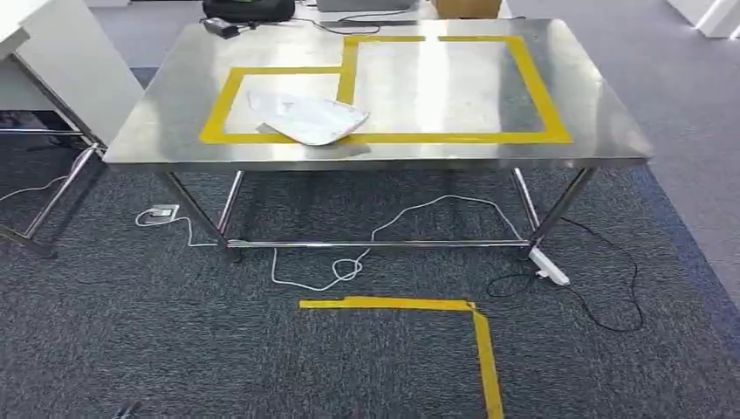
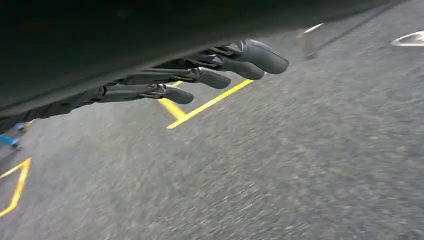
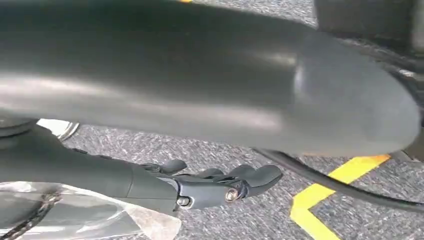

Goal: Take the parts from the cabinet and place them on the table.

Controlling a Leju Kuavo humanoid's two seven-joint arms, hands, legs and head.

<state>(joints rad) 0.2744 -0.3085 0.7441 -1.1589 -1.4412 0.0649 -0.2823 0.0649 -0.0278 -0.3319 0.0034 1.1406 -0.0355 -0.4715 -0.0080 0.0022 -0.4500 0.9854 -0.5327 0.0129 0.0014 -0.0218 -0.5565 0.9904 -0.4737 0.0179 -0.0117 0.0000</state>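
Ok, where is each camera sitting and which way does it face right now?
Head: high on body, facing forward and down at table and bag.
Left wrist: behind left robot hand, fingers spread, facing carpet.
Right wrist: behind right robot hand, facing carpet, clear bag alongside.
Shared: carpet and floor tape in all three.

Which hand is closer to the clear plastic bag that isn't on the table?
Right. The clear plastic bag lies right against the right hand. The left hand hangs over carpet, fingers out, no bag beside it.
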